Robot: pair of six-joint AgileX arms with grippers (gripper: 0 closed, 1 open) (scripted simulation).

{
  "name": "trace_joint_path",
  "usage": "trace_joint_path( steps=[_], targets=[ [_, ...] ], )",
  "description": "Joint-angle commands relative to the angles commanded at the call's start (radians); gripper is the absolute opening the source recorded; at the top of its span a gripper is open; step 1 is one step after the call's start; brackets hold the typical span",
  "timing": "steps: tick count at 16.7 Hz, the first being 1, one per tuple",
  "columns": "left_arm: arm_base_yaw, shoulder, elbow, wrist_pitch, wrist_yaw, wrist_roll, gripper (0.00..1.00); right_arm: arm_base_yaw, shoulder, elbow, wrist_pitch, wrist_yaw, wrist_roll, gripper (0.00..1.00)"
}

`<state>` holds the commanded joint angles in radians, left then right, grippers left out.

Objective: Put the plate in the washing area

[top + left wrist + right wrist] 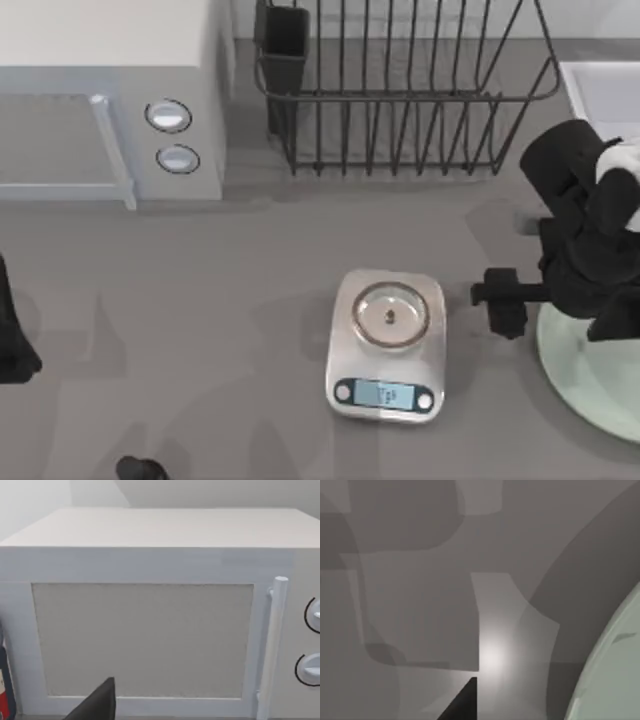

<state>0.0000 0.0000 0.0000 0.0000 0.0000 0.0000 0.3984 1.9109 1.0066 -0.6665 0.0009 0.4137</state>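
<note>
Currently the plate [590, 385] lies flat on the table [230, 330] at the 4 o'clock edge of the top view, partly cut off by the frame. The right gripper [505, 300] hangs at the plate's 10 o'clock rim, just beside it; cannot tell whether its fingers are apart or together. In the right wrist view the plate's [615, 680] pale rim curves over grey tabletop.

Washing area [600, 85]: pale corner at 2 o'clock, beside the dish rack [400, 90], well apart from the plate.

Kitchen scale [388, 345] sits near centre, left of the plate.

Left arm parked at 8 o'clock, facing the microwave [150, 620]; cannot tell its finger state.
</note>
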Motion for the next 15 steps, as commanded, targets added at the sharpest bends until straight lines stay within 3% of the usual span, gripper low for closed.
trace_joint_path(
  steps=[7, 15],
  targets=[
    [0.000, 0.000, 0.000, 0.000, 0.000, 0.000, 1.00, 0.000, 0.000, 0.000, 0.000, 0.000, 0.000, 0.02],
    [0.000, 0.000, 0.000, 0.000, 0.000, 0.000, 1.00, 0.000, 0.000, 0.000, 0.000, 0.000, 0.000, 0.00]
  ],
)
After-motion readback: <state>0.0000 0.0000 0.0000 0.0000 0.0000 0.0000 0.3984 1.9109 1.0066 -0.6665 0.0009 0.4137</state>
